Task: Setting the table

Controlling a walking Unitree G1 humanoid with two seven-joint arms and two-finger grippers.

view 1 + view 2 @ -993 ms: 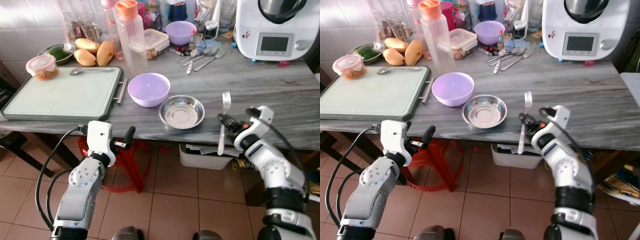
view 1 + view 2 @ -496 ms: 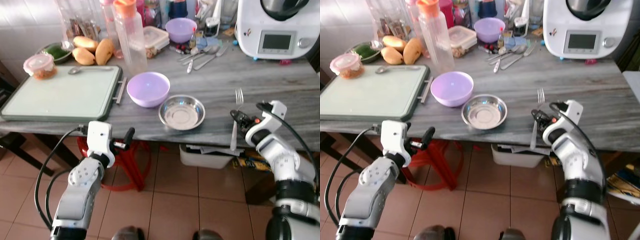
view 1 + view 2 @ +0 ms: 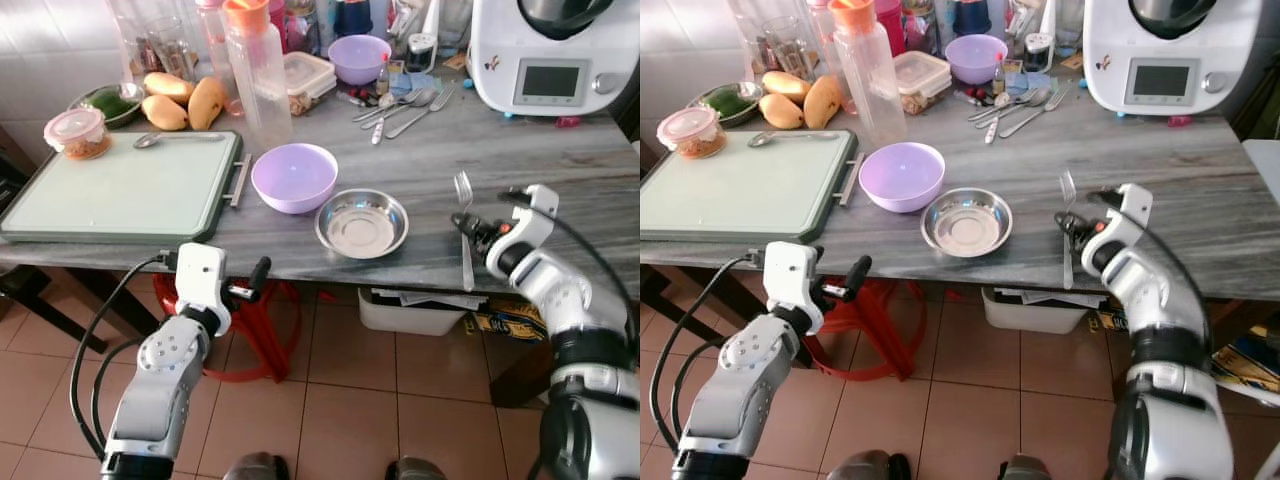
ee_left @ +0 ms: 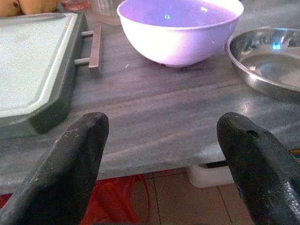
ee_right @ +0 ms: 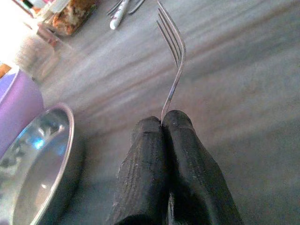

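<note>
My right gripper [image 3: 470,228] is shut on a steel fork [image 3: 463,190] at mid-handle, over the front edge of the grey table [image 3: 560,170]. The fork's tines point away from me and its handle hangs past the edge. In the right wrist view the fork [image 5: 172,51] rises from between the closed fingertips [image 5: 162,124]. Just to the fork's left on the table is a steel plate [image 3: 362,222], with a purple bowl [image 3: 294,176] to the left of the plate. My left gripper [image 4: 161,126] is open and holds nothing, just off the table edge and above its height in front of the bowl [image 4: 180,28].
A green cutting board [image 3: 120,185] with a spoon [image 3: 160,140] covers the table's left. Mangoes [image 3: 185,100], a bottle [image 3: 258,70], loose cutlery [image 3: 400,105], another purple bowl [image 3: 360,58] and a white kitchen machine [image 3: 550,50] line the back. A red stool [image 3: 265,320] and a white bin [image 3: 410,310] stand underneath.
My right gripper has carried the fork a little to the right, away from the plate, and turned it straighter. The left arm has stayed put. The camera has shifted slightly.
</note>
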